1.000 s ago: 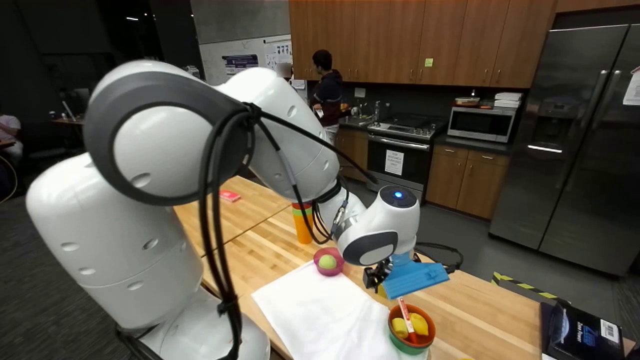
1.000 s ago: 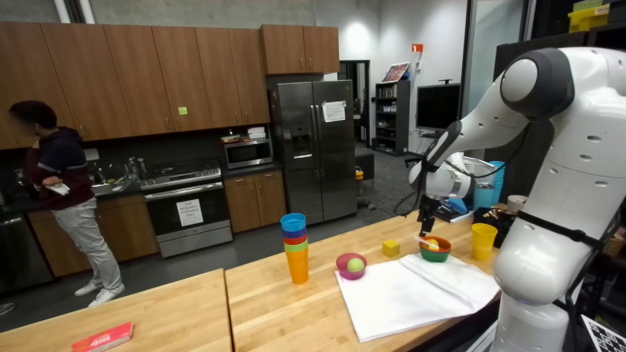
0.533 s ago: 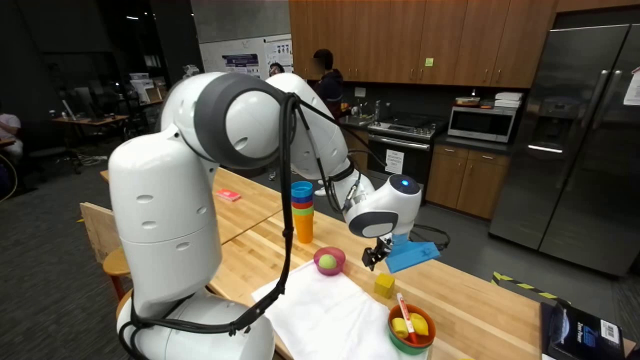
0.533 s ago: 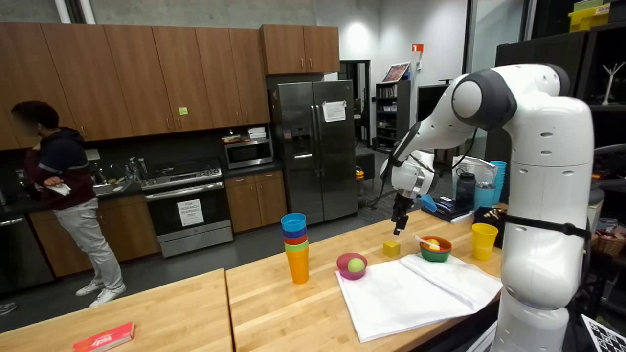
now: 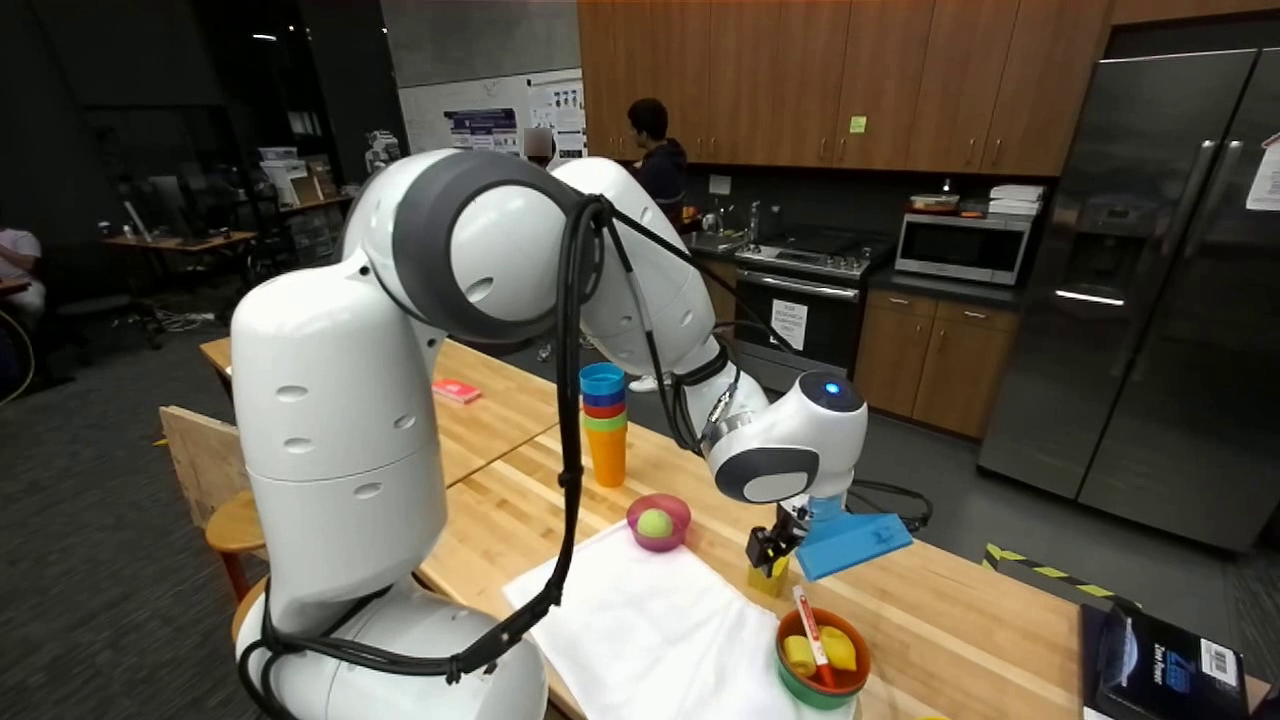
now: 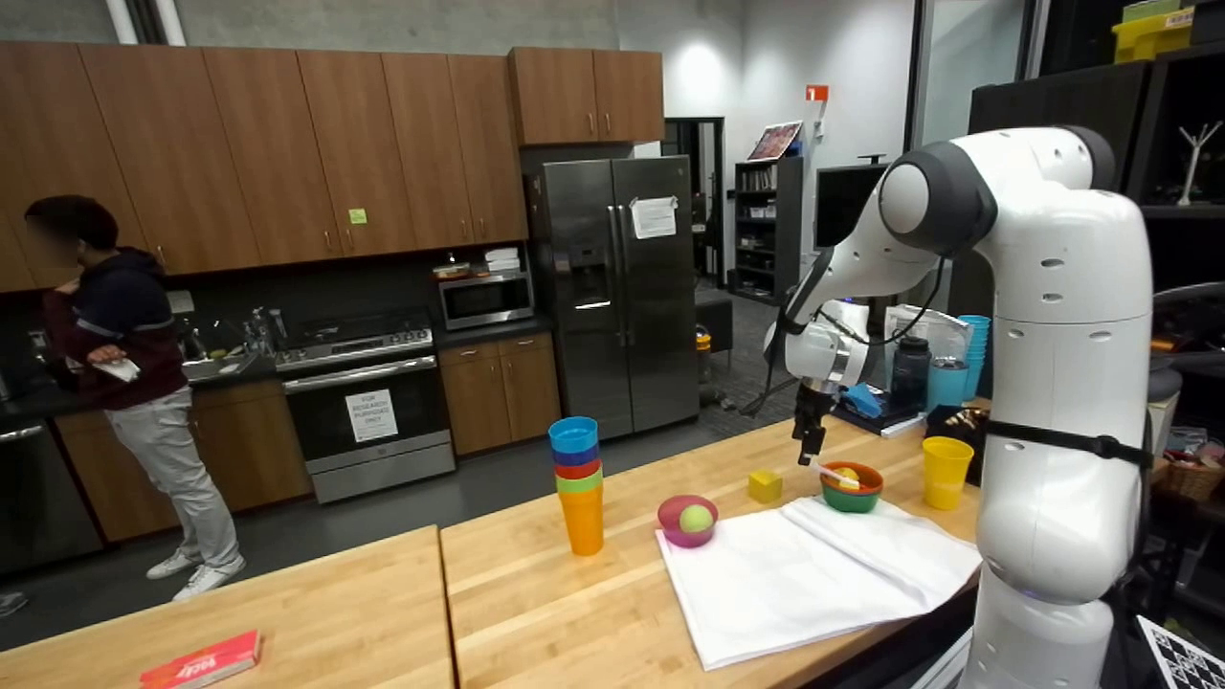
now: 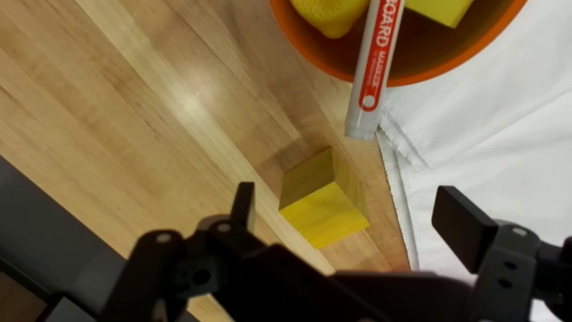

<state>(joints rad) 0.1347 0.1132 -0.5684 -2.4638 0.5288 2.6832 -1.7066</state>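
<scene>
While the yellow block (image 7: pixel 324 203) sits untouched on the table (image 7: pixel 134 112), the gripper (image 7: pixel 347 201) hangs above, spread apart and empty; it has just shifted toward the bowl (image 7: pixel 429 53), at the block's one o'clock in the wrist view, seemingly improving its alignment.

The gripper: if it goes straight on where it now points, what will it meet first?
Probably the yellow block, seen between the open fingers in the wrist view; depth is unclear, so perhaps the table beside it.
</scene>
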